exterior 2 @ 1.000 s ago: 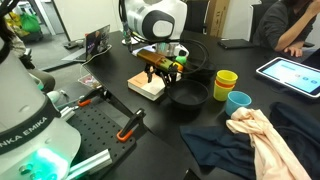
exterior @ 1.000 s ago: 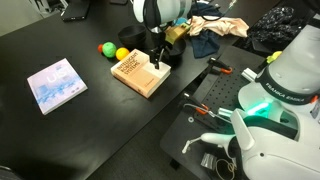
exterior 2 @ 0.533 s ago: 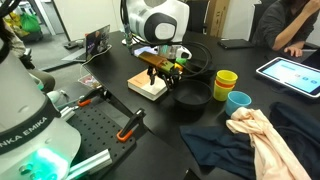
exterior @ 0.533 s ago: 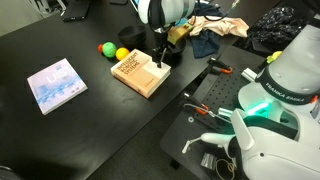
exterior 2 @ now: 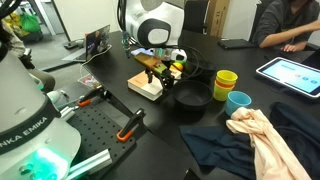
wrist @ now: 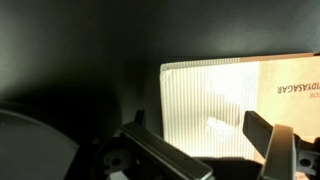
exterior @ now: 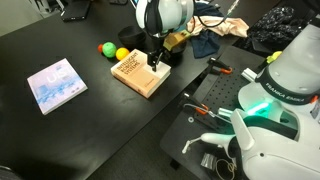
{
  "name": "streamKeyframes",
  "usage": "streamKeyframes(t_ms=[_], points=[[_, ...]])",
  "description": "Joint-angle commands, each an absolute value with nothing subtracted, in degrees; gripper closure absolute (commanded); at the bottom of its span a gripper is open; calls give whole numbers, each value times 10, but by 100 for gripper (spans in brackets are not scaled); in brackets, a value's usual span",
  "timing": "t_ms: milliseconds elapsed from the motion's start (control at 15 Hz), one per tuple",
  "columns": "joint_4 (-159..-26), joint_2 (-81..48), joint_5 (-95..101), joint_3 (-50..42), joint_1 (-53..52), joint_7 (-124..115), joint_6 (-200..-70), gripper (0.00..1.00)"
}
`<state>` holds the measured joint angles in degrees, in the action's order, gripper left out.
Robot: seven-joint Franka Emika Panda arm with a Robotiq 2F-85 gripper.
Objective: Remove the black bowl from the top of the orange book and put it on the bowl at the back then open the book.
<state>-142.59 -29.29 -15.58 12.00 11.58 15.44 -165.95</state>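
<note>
The orange book point(exterior: 138, 73) lies shut on the black table, also in the exterior view point(exterior 2: 148, 86), with nothing on its cover. In the wrist view its white cover band point(wrist: 205, 100) and orange cover point(wrist: 290, 85) fill the middle and right. My gripper point(exterior: 154, 60) is open and empty, low over the book's edge nearest a black bowl point(exterior 2: 190, 97). In the wrist view its fingers point(wrist: 197, 135) stand apart over the cover's edge. The bowl sits on the table beside the book, mostly hidden behind the gripper in the exterior view point(exterior: 173, 56). I cannot tell whether it is a stack.
A green ball point(exterior: 104, 47) and a yellow ball point(exterior: 121, 53) lie beside the orange book. A pale blue book point(exterior: 56, 84) lies apart. A yellow cup point(exterior 2: 226, 80), a blue cup point(exterior 2: 238, 101) and crumpled cloth point(exterior 2: 262, 135) sit past the bowl. Tools lie on the robot's base plate point(exterior: 200, 105).
My gripper has barely moved and is still over the book's edge. The book has not moved; the bowl has shifted slightly away from it.
</note>
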Motion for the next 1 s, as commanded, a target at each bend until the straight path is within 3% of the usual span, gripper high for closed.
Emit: streamKeyframes(t_ms=[0, 933], points=[[-1434, -301, -176, 162, 152, 145, -1695, 0], [-1445, -301, -321, 336, 345, 178, -1703, 0]])
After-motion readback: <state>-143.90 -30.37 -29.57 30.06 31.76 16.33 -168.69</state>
